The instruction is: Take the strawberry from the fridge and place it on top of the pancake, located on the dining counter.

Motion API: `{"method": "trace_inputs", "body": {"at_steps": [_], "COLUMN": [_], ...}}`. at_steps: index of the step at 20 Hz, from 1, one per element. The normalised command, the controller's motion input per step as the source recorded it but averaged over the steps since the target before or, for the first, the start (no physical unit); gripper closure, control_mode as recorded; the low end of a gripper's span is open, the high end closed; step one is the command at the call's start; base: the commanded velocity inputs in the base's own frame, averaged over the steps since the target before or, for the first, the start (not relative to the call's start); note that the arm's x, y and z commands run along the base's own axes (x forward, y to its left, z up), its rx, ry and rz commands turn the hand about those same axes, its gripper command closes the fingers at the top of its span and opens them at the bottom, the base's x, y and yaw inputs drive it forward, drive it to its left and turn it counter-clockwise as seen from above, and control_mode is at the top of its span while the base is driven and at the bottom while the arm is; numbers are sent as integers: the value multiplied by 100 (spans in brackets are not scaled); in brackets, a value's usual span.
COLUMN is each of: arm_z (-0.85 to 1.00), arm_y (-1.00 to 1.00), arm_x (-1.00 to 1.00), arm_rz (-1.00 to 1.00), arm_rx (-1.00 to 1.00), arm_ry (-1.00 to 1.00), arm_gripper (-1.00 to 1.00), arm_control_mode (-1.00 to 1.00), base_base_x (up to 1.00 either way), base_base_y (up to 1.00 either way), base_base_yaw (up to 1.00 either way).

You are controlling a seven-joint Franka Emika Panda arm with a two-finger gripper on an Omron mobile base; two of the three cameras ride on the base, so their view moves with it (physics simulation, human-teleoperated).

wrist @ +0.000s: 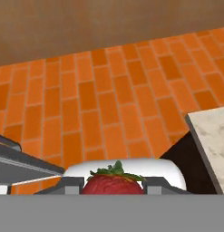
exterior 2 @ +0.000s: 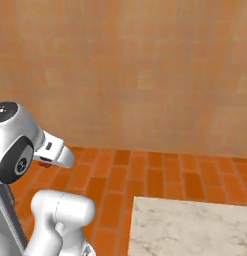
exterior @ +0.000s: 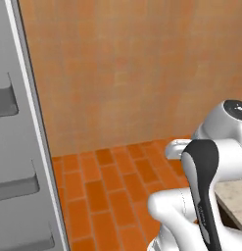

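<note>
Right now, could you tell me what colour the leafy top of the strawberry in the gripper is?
Green, above the red strawberry; the hand view shows it best.

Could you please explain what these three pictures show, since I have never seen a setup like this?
These are rendered pictures of a white robot arm on a driving base in a simulated kitchen. Two cameras ride on the base, behind the arm to its left and right. The third sits on the hand and looks along its fingers. In that hand view, a red strawberry with green leaves sits between the two dark fingertips, so the hand appears shut on it. On the left is the grey open fridge door with shelves. A corner of the beige marbled dining counter shows on the right, above an orange brick floor.
</note>
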Motion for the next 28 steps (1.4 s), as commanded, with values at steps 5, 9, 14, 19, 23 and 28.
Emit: {"method": "trace_inputs", "body": {"at_steps": [5,9,14,19,23,28], "arm_z": [0,0,0,0,0,0], "arm_y": [0,0,0,0,0,0], "arm_x": [0,0,0,0,0,0], "arm_rz": [0,0,0,0,0,0], "arm_rx": [0,0,0,0,0,0], "arm_ry": [0,0,0,0,0,0], "arm_gripper": [100,100,100,100,100,100], "arm_control_mode": [100,100,100,100,100,100], "base_base_x": [100,100,100,100,94,43], "base_base_y": [6,0,0,-22,-46,-40], "base_base_yaw": [-1,0,-1,-17,-47,-74]}}
